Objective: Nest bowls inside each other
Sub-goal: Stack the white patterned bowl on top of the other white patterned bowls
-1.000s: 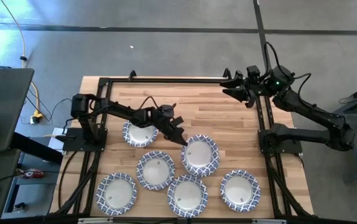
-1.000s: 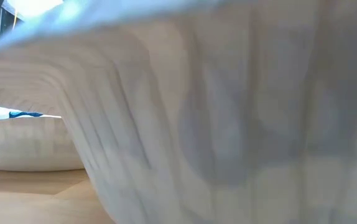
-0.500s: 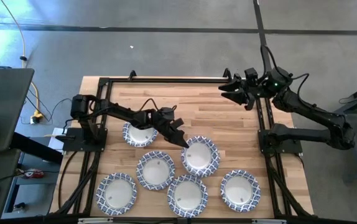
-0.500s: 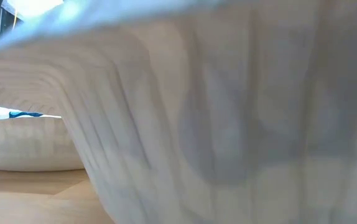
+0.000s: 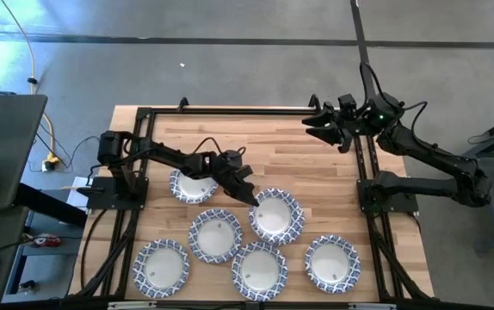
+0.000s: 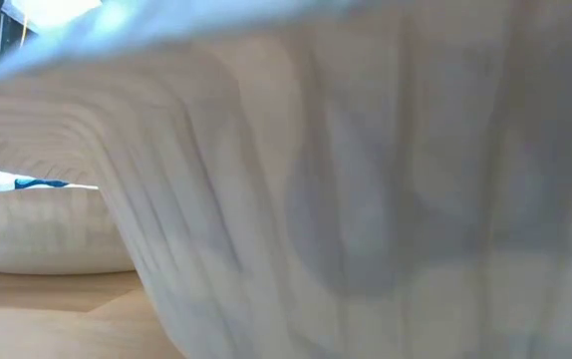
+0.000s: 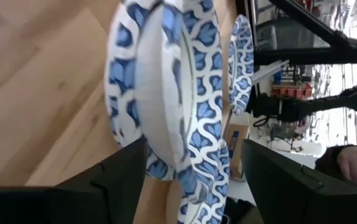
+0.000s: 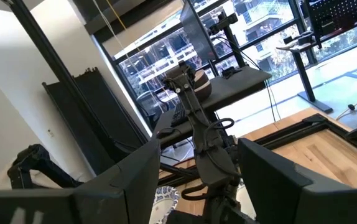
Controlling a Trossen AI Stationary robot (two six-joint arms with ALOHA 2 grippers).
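Six bowl spots show on the table (image 5: 316, 164), all upright, white inside with blue-and-white patterned rims. One bowl (image 5: 193, 184) sits toward the left edge, partly covered by the arm above it. A second (image 5: 276, 214) lies near the middle, looking like a stack with doubled rims. A third (image 5: 215, 235) sits just beside it. Along the near edge rest three more: left (image 5: 161, 266), middle (image 5: 260, 269) and right (image 5: 332, 262).

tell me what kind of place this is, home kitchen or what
Probably a robotics lab or workshop, not a kitchen: a wooden table in a black metal frame on bare concrete floor, with desks and monitors by big windows.
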